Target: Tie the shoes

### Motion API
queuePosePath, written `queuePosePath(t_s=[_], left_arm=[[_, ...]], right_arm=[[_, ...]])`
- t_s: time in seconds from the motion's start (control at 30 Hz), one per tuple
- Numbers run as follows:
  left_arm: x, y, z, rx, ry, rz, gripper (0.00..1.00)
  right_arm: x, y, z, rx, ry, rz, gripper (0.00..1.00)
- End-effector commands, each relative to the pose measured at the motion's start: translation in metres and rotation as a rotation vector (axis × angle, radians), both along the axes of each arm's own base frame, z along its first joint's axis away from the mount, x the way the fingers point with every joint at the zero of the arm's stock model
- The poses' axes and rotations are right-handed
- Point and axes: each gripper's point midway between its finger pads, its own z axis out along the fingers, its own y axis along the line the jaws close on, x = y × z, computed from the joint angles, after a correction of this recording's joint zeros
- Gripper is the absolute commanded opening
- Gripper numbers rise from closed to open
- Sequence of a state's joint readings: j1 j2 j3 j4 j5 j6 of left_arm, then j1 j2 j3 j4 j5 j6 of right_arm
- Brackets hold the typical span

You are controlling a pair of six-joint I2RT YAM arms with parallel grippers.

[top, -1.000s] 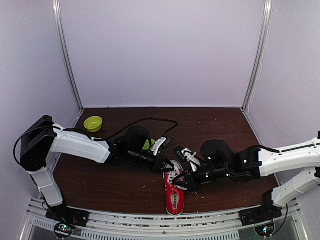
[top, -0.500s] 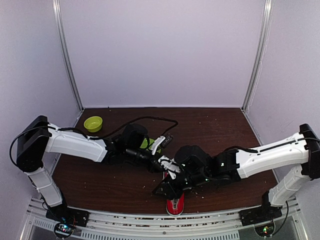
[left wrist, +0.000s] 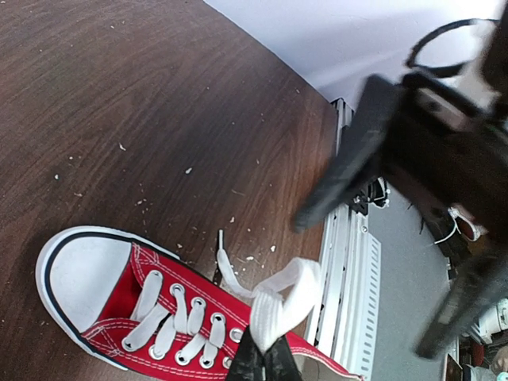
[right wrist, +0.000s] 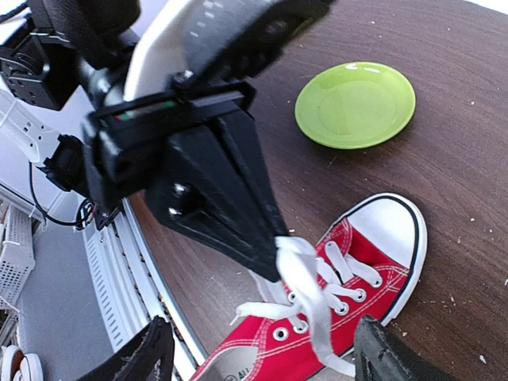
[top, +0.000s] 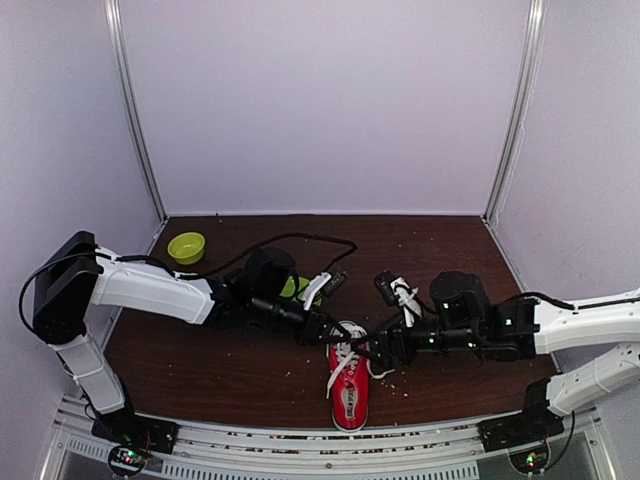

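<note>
The red shoe (top: pixel 349 388) lies near the table's front edge, white toe cap toward the back of the table. In the left wrist view the shoe (left wrist: pixel 151 313) shows its laced front. My left gripper (left wrist: pixel 267 361) is shut on a folded loop of white lace (left wrist: pixel 287 295) above the eyelets. From the top, the left gripper (top: pixel 326 334) sits just left of the toe cap. My right gripper (right wrist: pixel 266 357) is open, its fingers wide apart above the shoe (right wrist: pixel 357 317), holding nothing. It faces the left gripper (right wrist: pixel 214 182) and the pinched lace (right wrist: pixel 300 258). The right gripper (top: pixel 384 350) hovers right of the shoe.
A green plate (right wrist: pixel 355 103) lies beyond the shoe, half hidden behind the left wrist in the top view. A small green bowl (top: pixel 186 246) stands at the back left of the brown table (top: pixel 200 350). A metal rail (top: pixel 300 440) runs along the front edge.
The right gripper swung left across the shoe, then drew back to the right and opened, letting go of the lace. The left gripper stayed shut on its lace loop.
</note>
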State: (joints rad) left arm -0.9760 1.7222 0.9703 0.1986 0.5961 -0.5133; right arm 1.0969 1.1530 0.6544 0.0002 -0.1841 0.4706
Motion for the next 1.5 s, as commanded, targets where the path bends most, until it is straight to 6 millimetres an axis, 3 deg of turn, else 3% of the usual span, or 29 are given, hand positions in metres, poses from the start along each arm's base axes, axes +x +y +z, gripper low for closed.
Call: queuePosePath(t_s=[0.0,0.4,0.6,0.83,1.0,1.23,1.37,1.47], left_arm=[[-0.003,0.000,0.019,-0.059,-0.046,-0.030,0.00],[-0.003,-0.001,0.017,-0.049,-0.040,-0.032,0.00],[-0.003,0.000,0.016,-0.040,-0.037,-0.032,0.00],[-0.002,-0.001,0.015,-0.037,-0.032,-0.028,0.00],[-0.002,0.001,0.012,-0.027,-0.029,-0.024,0.00],[0.007,0.021,0.006,0.025,-0.070,0.080,0.42],[0.017,0.036,0.000,0.041,-0.079,0.164,0.46],[0.027,0.040,-0.015,0.086,-0.043,0.213,0.40]], right_arm=[[0.015,0.000,-0.005,0.118,0.005,0.000,0.78],[0.015,0.024,-0.053,0.044,0.052,0.143,0.71],[0.018,0.031,-0.063,0.046,0.066,0.148,0.51],[0.020,0.037,-0.068,0.065,0.077,0.156,0.11],[0.026,0.030,-0.066,0.066,0.052,0.110,0.00],[0.032,0.015,-0.061,0.067,0.011,0.038,0.00],[0.029,0.013,-0.065,0.065,0.023,0.041,0.00],[0.028,0.014,-0.066,0.070,0.030,0.048,0.00]])
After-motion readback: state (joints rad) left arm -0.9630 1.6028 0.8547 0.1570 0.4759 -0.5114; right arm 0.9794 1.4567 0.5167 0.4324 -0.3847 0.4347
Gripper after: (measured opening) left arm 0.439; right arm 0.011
